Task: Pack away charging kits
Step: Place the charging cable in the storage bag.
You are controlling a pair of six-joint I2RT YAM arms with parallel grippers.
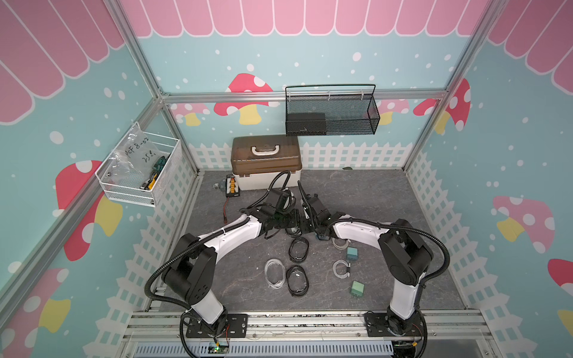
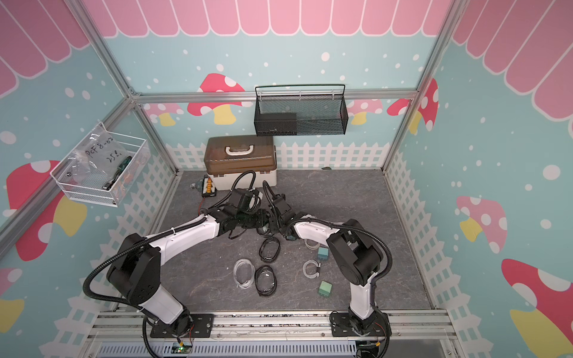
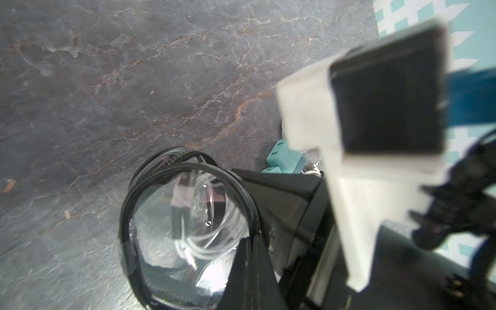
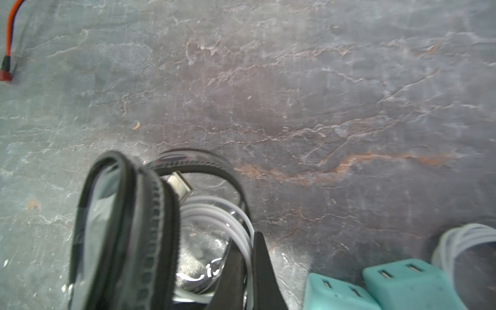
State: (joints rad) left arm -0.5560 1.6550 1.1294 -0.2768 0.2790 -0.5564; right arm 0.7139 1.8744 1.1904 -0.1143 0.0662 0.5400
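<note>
Two arms reach inward, wrists meeting just in front of the brown-lidded box (image 1: pixel 266 161). Left gripper (image 3: pixel 245 206) clamps an open black-rimmed pouch (image 3: pixel 150 241); right gripper (image 4: pixel 247 249) pinched closed at the white cable (image 4: pixel 214 214) coiled inside it. Farther from the box lie three pouches (image 1: pixel 298 250), two coiled cables (image 1: pixel 341 268) and four teal adapters (image 1: pixel 357 288), two just beside the grippers.

Glossy clear plastic pouch (image 3: pixel 161 241), matt stone-look tabletop (image 3: pixel 107 80)

Plug adapter (image 4: pixel 413 287) is teal, cable (image 4: pixel 212 213) white, pouch (image 4: pixel 150 214) black-rimmed — tabletop (image 4: pixel 295 94) grey, rust-veined.
</note>
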